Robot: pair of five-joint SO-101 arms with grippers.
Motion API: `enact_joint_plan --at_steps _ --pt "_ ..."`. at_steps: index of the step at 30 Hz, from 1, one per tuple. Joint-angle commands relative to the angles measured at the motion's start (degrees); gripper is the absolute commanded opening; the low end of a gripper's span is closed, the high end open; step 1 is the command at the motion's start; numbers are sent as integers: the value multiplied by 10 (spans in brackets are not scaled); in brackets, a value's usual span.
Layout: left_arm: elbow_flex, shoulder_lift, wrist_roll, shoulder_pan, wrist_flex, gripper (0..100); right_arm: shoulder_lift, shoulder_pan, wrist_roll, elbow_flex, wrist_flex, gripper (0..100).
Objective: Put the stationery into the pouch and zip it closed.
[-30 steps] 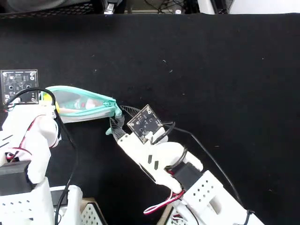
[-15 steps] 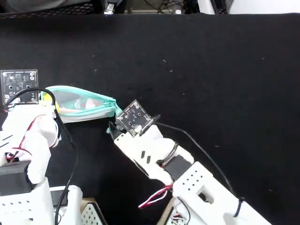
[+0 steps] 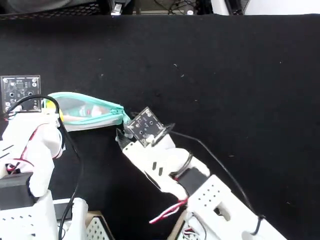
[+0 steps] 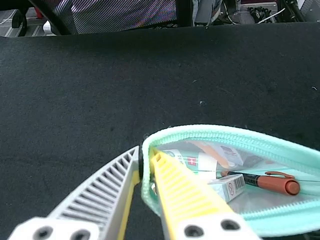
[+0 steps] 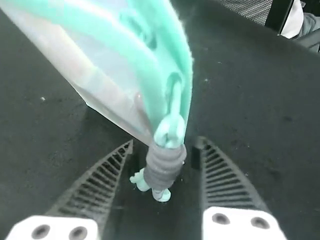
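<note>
the stationery looks to be in already, so the step in hand is, by my reading, the zipping. the clear plastic pouch with a mint-green zip [image 3: 85, 112] lies on the black cloth-covered counter [image 3: 210, 65], toward the left side in the high view. its mouth gapes open in the left wrist view. inside it lie a red-brown pen with a black barrel [image 4: 265, 181], a small white printed box [image 4: 227, 186] and some pale packets beside them. the left gripper [image 4: 145, 152] has its fingers pinched narrowly on the pouch's rim at one end, one finger inside the mouth and one outside, anchoring it. at the other end, the right gripper [image 5: 164, 144] sits low to the counter with its fingers parted. the grey corded zip pull with a mint tip [image 5: 164, 167] hangs between them, and neither finger appears to press on it. the next move likely calls for closing those fingers squarely on the pull. the zip could then be drawn along toward the anchored end while the left arm keeps the pouch taut. a loose or off-centre pinch could let the soft cord slip out. as for writing, the white box and the packets carry small print with red marks, too small to read. no lettering can be made out on the pen or the pouch.
</note>
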Motion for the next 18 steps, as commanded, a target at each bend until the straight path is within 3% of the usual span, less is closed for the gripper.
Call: enact_joint_plan --at_steps 1,11,15,18 --pt "73 18 -6 11 4 32 -52 7 4 -29 28 224" --pt "73 18 -6 11 4 32 -69 7 5 -16 28 124" --pt "73 18 -6 11 4 32 -69 7 6 -16 27 8" --pt "73 18 -6 11 4 32 -69 16 6 -16 27 14"
